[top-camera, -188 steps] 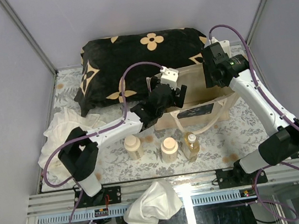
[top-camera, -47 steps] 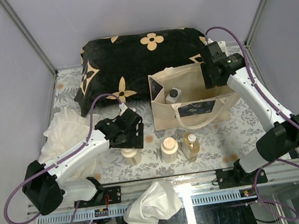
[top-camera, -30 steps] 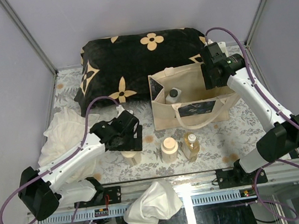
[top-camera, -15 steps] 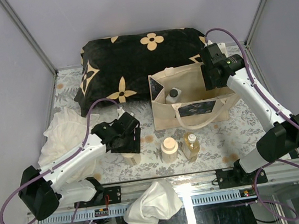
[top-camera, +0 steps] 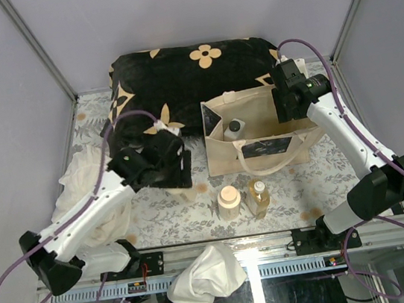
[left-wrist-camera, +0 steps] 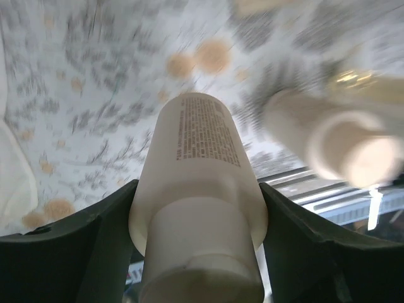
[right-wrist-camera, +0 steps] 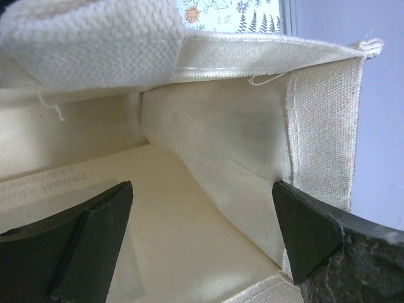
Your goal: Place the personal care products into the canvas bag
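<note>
Black cushion [top-camera: 192,77] fills the table's 12 o'clock; canvas bag [top-camera: 263,154] stands open at its 5 o'clock, white squarish bottle [top-camera: 234,127] inside; right gripper [right-wrist-camera: 202,189] — fingers spread — sits at the bag's 2 o'clock rim; left gripper [left-wrist-camera: 199,246] clamps one cream bottle [left-wrist-camera: 196,164] at the bag's 8 o'clock; second cream bottle [top-camera: 229,199] and amber bottle [top-camera: 258,196] stand at its 6 o'clock.

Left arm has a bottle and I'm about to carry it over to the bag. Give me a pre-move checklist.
1. Grip of left claw on cream round bottle: ok, pinched between both fingers.
2. Mouth of canvas bag open: ok.
3. Position of right claw: ok, open at the bag's right end, away from the middle.
4. Room in the bag: ok; white bottle with dark cap lies at its left end.
5. Remaining bottles: ok, second cream bottle and amber bottle stand off the path.
6. Held bottle clear of the table: ok.
</note>
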Robot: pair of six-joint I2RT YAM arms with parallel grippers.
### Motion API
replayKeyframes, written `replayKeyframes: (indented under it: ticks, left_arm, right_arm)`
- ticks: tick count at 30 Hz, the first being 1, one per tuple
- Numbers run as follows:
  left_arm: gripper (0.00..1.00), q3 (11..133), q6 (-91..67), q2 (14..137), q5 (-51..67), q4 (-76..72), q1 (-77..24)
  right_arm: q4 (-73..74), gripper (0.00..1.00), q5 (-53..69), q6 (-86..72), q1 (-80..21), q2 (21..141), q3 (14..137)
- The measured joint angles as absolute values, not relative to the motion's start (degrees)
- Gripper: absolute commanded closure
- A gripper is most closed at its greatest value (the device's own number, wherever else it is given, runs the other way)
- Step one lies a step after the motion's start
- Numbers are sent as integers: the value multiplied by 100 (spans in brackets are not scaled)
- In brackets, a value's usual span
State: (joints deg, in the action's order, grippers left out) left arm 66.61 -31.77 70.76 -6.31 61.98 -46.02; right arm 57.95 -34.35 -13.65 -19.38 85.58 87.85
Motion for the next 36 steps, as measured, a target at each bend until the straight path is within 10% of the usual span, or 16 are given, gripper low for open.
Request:
replayKeyframes:
  ticks: [10, 36]
  left_arm:
    - [100, 9539, -2799, 7105, 187, 6652, -4576]
    - [100, 12486, -1297, 9891, 711, 5988, -4576]
  right_arm:
    - [5789, 1, -3435, -1343, -1938, 8558, 8781]
    - [5806, 1, -3448, -1352, -1938, 8556, 8906]
